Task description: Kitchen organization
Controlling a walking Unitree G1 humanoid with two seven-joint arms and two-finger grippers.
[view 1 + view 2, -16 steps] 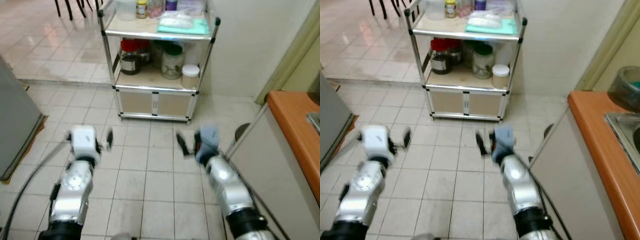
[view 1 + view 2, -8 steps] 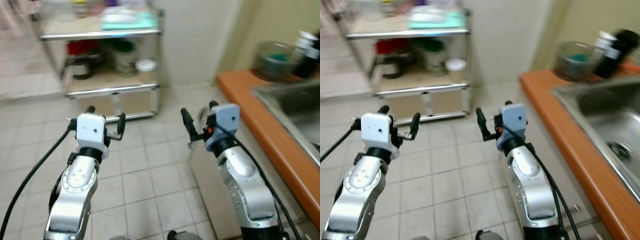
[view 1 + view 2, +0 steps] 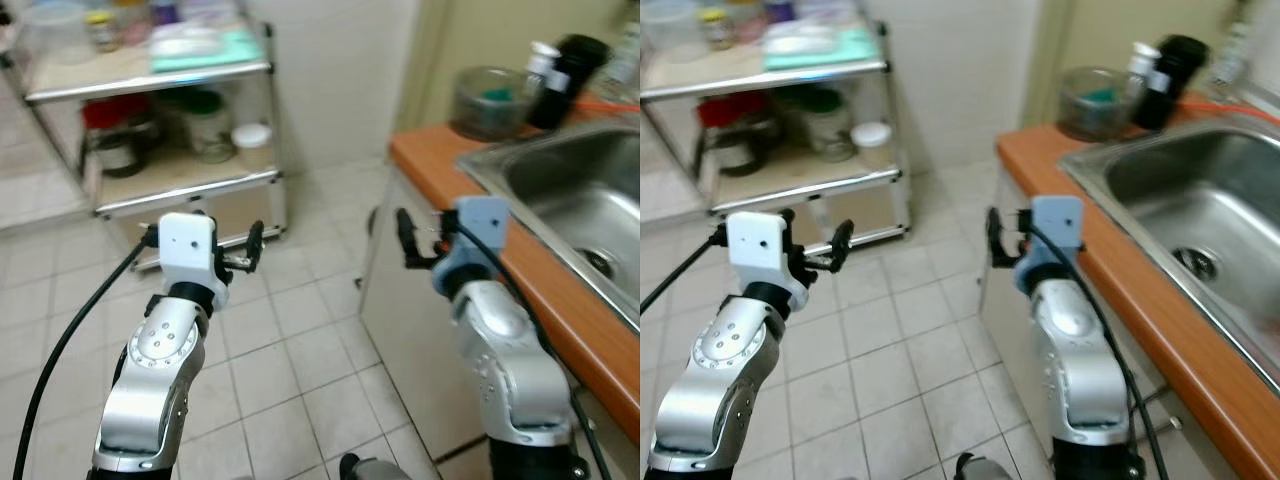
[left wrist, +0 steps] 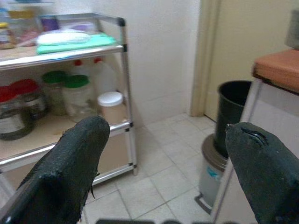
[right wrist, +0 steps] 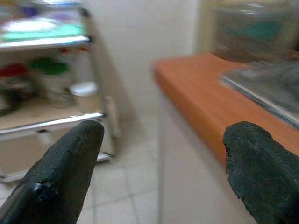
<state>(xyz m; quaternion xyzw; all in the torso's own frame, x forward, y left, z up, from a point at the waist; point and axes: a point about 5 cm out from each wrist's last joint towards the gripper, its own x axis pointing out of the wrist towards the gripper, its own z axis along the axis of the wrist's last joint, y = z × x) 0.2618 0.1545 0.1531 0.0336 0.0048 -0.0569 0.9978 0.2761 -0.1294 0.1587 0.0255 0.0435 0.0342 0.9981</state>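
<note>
My left gripper point(image 3: 204, 238) is held up over the tiled floor, open, with nothing between its fingers point(image 4: 77, 158). It points toward a metal shelf rack point(image 3: 262, 110) holding jars point(image 3: 208, 125) and a green cloth point(image 3: 205, 50). My right gripper point(image 3: 437, 235) is also open and empty, raised beside the front corner of an orange counter point(image 3: 430, 160). A steel sink point(image 3: 570, 190) is set into that counter. At the counter's far end stand a glass bowl point(image 3: 487, 100), a white bottle point(image 3: 541, 62) and a black bottle point(image 3: 575, 65).
A white cabinet front point(image 3: 410, 330) drops below the counter on the right. A dark waste bin point(image 4: 233, 109) stands on the floor by the door frame, between rack and cabinet. Pale floor tiles point(image 3: 300, 370) stretch ahead and to the left.
The camera has swung to the right: the rack slid toward the left of the picture, and the counter, sink and bottles came into view. Both grippers stay open.
</note>
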